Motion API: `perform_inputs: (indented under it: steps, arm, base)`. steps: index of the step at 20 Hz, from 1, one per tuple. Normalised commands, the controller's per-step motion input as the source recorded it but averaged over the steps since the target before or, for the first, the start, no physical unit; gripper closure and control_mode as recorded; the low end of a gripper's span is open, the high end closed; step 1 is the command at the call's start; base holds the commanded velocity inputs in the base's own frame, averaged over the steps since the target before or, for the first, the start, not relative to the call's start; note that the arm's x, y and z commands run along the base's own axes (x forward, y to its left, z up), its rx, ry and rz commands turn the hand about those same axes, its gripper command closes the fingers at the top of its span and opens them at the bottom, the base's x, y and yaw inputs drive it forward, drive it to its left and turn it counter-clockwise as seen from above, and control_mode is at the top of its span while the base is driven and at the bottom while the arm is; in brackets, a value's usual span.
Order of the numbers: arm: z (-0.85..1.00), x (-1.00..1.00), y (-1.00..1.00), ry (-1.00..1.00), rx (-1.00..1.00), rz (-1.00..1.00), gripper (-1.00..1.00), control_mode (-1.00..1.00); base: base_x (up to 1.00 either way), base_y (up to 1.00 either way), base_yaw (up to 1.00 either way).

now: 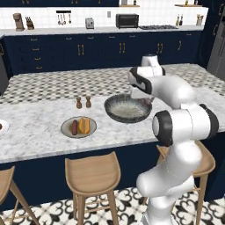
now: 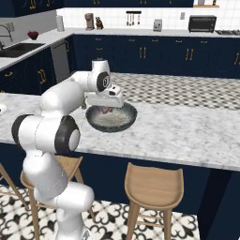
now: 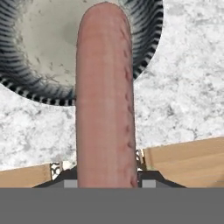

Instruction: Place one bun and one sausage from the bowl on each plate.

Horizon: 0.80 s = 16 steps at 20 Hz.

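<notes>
Sausage [image 3: 105, 96] sits clamped betw. the gripper [image 3: 105, 183] tips, long axis running straight away from the hand cam. Below it: rim of the dark-grey bowl [image 1: 127, 108] and marble counter [image 1: 39, 132]; bowl's speckled inside looks bare from the left base view. Gripper hangs over the bowl's right side, sausage end just visible in right base view. Beige plate [image 1: 66, 128], left of bowl, carries one sausage + one bun [image 1: 84, 125]. White plate [image 1: 2, 127] at far left edge. Two shakers [image 1: 83, 103] stand behind the beige plate. Wooden stools [image 1: 92, 176] under counter edge.
</notes>
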Motion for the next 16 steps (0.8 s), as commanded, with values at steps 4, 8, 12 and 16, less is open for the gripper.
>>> perform_inputs:
  steps: [4, 8, 12, 16]
  arm:
    - [0.36, -1.0, 0.02, 0.0, 0.08, -0.2, 1.0, -1.0]
    - [0.11, -0.98, 0.17, 0.0, 0.03, -0.04, 1.0, -1.0]
    - [0.0, -0.95, 0.25, 0.0, 0.0, 0.0, 1.0, -1.0]
    - [0.0, -0.65, 0.13, 0.0, 0.0, 0.05, 1.0, -1.0]
  base:
    - [0.0, 0.0, 0.0]
    - [0.0, 0.0, 0.0]
    - [0.0, 0.0, 0.0]
    - [0.0, 0.0, 0.0]
